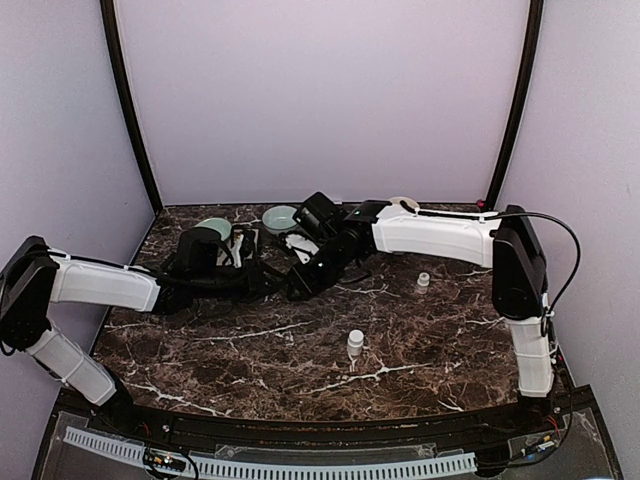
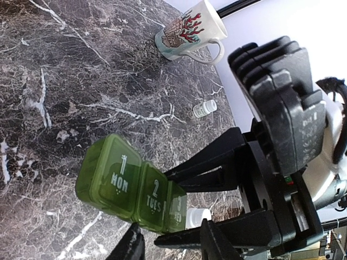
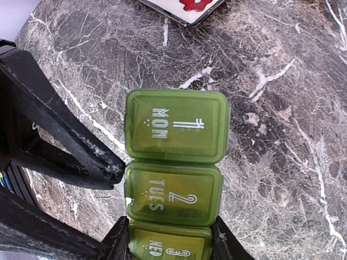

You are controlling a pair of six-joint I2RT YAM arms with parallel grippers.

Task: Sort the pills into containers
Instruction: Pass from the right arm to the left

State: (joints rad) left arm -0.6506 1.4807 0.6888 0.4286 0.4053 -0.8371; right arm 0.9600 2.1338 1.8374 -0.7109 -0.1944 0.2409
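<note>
The green pill box [image 3: 174, 127] has lids marked MON, TUES and WED, all shut. My right gripper [image 3: 171, 242] is shut on its WED end, one finger on each side. In the left wrist view the box [image 2: 127, 184] juts out from the right gripper's black fingers [image 2: 217, 162]. My left gripper [image 2: 172, 239] is open, and one fingertip [image 3: 105, 165] touches the side edge of the TUES lid. In the top view both grippers [image 1: 265, 280] [image 1: 302, 282] meet at the table's middle rear and hide the box. No loose pills show.
Two small white bottles [image 1: 355, 343] [image 1: 423, 281] stand on the marble table [image 1: 440, 350]. Two pale teal bowls [image 1: 214, 228] [image 1: 280, 217] sit at the back. A cream mug [image 2: 190, 30] with a red pattern stands upright. A white-and-red packet [image 3: 187, 8] lies beyond the box.
</note>
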